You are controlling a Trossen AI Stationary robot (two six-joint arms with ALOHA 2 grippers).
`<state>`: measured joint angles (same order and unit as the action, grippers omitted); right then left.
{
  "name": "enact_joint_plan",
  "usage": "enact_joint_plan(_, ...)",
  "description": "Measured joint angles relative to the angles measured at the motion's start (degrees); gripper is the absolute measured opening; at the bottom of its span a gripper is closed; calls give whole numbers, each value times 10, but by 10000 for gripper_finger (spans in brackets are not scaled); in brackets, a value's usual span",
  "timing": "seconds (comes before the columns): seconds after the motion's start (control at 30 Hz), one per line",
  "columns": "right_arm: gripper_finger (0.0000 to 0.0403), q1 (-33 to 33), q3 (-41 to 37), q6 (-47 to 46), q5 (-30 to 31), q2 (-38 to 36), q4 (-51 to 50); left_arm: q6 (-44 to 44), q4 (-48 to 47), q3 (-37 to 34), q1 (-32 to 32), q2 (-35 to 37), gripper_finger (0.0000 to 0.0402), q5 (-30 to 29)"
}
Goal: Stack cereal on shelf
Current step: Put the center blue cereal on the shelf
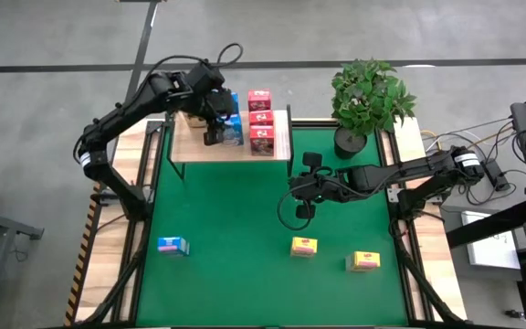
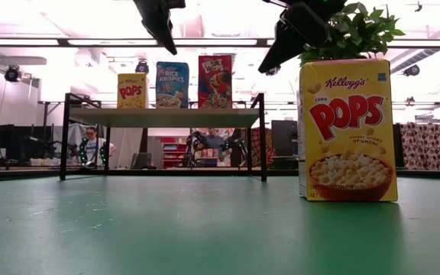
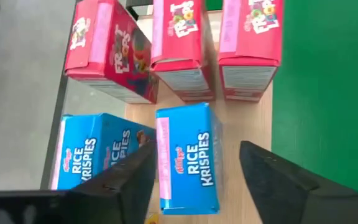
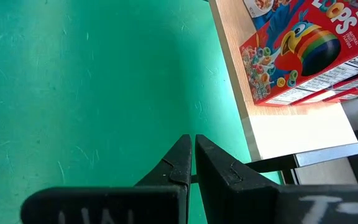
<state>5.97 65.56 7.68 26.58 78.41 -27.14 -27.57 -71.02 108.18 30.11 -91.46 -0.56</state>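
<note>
The shelf (image 1: 190,146) stands at the far edge of the green mat. Three pink-red cereal boxes (image 1: 260,120) stand in a row on its board, with two blue boxes (image 3: 188,155) (image 3: 89,158) beside them. The low view also shows one yellow box (image 2: 131,90) on the shelf. My left gripper (image 3: 194,177) is open above the shelf, a finger on either side of one blue box without touching it. My right gripper (image 4: 193,155) is shut and empty over the mat near the shelf's front right corner. One blue box (image 1: 173,245) and two yellow boxes (image 1: 304,245) (image 1: 364,261) stand on the mat.
A potted plant (image 1: 368,96) stands at the far right, beside the shelf. The shelf's black posts (image 2: 65,137) (image 2: 263,137) rise from the mat. Wooden table rims (image 1: 436,274) flank the mat. Open mat (image 1: 236,210) lies between the shelf and the near boxes.
</note>
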Motion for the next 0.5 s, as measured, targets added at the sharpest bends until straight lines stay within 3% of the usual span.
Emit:
enact_joint_plan(0.2, 12, 0, 0, 0, 0, 0, 0, -3, 7, -9, 14, -1, 254, 3)
enact_joint_plan(0.5, 12, 0, 0, 0, 0, 0, 0, -10, 32, -49, 22, -4, 253, 13)
